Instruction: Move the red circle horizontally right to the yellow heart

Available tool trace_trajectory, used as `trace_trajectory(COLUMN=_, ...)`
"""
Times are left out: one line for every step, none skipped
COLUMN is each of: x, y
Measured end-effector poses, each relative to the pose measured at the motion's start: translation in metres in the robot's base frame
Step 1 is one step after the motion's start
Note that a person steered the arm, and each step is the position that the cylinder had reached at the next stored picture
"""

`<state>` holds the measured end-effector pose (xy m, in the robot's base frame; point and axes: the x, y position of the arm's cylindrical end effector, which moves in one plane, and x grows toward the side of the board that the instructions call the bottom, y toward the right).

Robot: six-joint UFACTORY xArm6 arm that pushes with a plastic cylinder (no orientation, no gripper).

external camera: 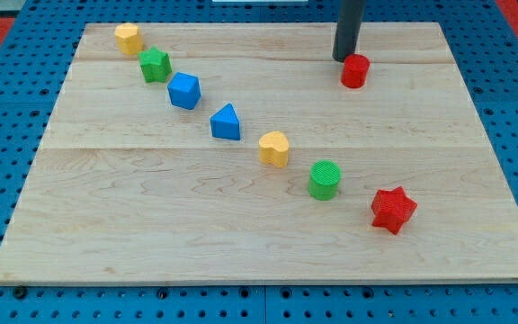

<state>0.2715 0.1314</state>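
My tip (343,58) is sitting just left of the red circle (355,70), touching or nearly so, near the surface's (241,225) top edge. The yellow heart (274,148) is lying well below-left. This rod is carrying no fingers.

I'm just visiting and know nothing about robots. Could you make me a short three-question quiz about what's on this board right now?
1. True or false: my tip is right beside the red circle, at its upper left in the view.
2. Which block lies nearest the yellow heart? A) the red star B) the blue triangle C) the green star
3. Fill in: the block at the top left corner of the wooden board is coloured ____.

Key: 1 true. 2 B. 3 yellow: it is the yellow block, whose exact shape is hard to make out.
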Motion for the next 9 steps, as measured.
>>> trace_trajectory(x=0.000, y=0.016)
trace_trajectory(x=0.003, y=0.010)
trace_trajectory(x=0.003, y=-0.017)
trace_trajectory(x=0.004, y=-0.031)
trace_trajectory(x=0.004, y=-0.028)
trace_trajectory(x=0.009, y=-0.028)
trace_trajectory(x=0.015, y=-0.015)
trace_trajectory(x=0.015, y=0.002)
trace_trajectory(x=0.016, y=0.018)
